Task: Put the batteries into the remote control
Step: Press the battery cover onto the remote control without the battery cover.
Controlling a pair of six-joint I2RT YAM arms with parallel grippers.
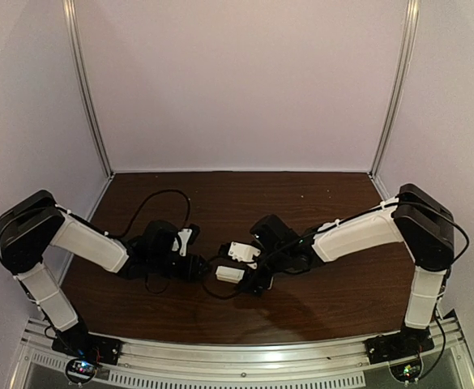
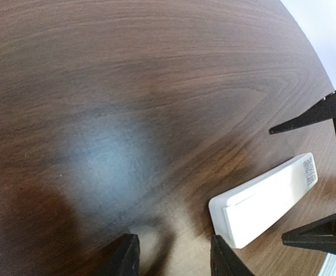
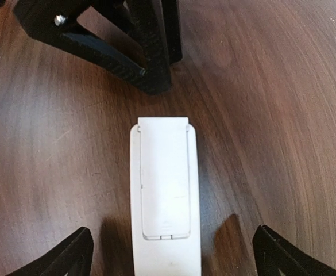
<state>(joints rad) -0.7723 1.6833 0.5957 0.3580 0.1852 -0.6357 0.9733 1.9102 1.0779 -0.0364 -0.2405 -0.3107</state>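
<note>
The remote control (image 3: 165,190) lies flat on the desk (image 1: 301,203), about midway between its left and right edges and slightly nearer the near edge than the far one. Its back faces up, showing a long cover panel set flush in the body. The right gripper (image 3: 173,233) is open wide, its 2 fingers (image 3: 58,259) standing either side of the remote's near end, clear of both its long sides. The left gripper (image 2: 173,241) is also open, with only bare wood between its fingers. It sits just beyond the remote's other end and touches nothing.
</note>
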